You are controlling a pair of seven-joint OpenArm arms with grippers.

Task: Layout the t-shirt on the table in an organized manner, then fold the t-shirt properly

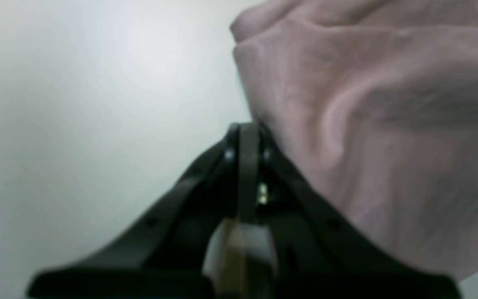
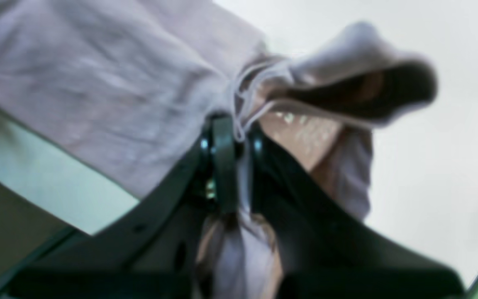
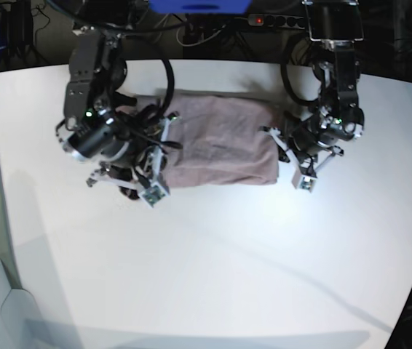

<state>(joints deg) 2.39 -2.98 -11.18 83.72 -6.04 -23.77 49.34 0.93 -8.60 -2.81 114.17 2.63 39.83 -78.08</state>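
The mauve t-shirt (image 3: 217, 142) lies as a wrinkled, roughly rectangular bundle at the back middle of the white table (image 3: 206, 276). In the right wrist view my right gripper (image 2: 230, 124) is shut on the t-shirt (image 2: 110, 91). Cloth runs between its fingers, and a hemmed fold lifts off to the right. In the base view that arm (image 3: 97, 134) hangs over the shirt's left end. In the left wrist view my left gripper (image 1: 245, 128) is shut, its tips at the edge of the t-shirt (image 1: 367, 124), with no cloth seen between them. Its arm (image 3: 330, 123) stands at the shirt's right end.
Bare white tabletop (image 1: 77, 83) spreads in front of the shirt and to both sides. Cables and a power strip (image 3: 264, 20) lie behind the table's back edge. The table's straight edge runs along the left side.
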